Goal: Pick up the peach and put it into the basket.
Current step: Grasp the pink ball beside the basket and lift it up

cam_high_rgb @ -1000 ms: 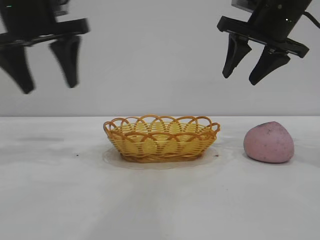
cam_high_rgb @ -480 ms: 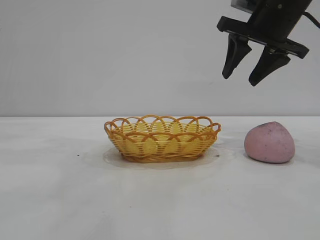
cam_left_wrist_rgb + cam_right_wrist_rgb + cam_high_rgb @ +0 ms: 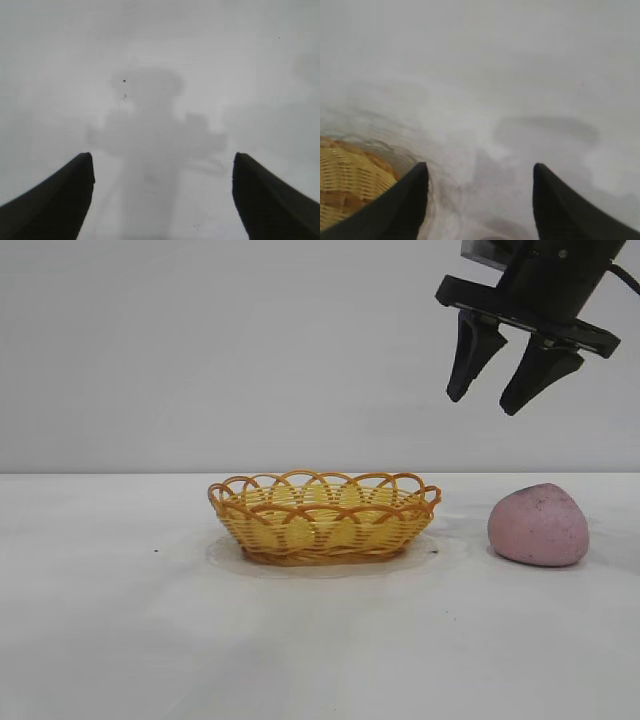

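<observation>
Your right tool (image 3: 490,397) hangs high above the white counter (image 3: 120,640) with its black fingers spread and empty, above the dull pink rounded peach beside the yellow-orange woven wicker basket (image 3: 324,516). The peach rests on the counter, apart from the basket. Your left tool (image 3: 160,200) is spread too, above bare counter.

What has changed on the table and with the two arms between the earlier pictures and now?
The left gripper, which hung open high at the exterior view's left a second ago, has gone out of that view; its own wrist view shows its fingers apart over bare table. Nothing was taken hold of or let go. The right gripper stays open high above the peach, and the basket lies as before.
</observation>
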You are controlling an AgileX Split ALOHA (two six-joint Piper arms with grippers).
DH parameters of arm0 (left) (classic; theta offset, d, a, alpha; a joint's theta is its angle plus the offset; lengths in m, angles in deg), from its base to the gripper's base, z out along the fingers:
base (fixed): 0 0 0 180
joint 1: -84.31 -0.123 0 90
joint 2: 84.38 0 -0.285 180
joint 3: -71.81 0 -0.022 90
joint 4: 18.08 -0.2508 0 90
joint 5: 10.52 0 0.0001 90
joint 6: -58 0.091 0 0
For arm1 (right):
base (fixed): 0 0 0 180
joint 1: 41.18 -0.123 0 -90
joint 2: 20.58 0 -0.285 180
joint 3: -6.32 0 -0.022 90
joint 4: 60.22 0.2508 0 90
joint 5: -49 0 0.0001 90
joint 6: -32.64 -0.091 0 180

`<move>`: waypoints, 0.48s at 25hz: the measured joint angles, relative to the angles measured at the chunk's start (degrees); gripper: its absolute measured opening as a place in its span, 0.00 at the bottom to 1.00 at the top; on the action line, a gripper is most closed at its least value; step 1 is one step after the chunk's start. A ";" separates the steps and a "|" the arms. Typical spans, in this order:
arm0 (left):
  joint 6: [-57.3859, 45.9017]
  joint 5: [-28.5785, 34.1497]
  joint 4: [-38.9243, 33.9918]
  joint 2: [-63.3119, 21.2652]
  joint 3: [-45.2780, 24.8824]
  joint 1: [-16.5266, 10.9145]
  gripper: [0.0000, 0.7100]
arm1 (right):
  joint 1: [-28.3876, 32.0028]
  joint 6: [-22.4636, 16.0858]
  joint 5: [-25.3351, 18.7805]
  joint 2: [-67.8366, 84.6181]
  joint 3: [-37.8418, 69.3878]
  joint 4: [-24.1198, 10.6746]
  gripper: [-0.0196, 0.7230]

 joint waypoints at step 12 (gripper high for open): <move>3.29 4.44 4.01 -35.89 -11.58 0.00 0.77 | 0.00 0.00 -2.21 0.00 0.00 -0.31 0.55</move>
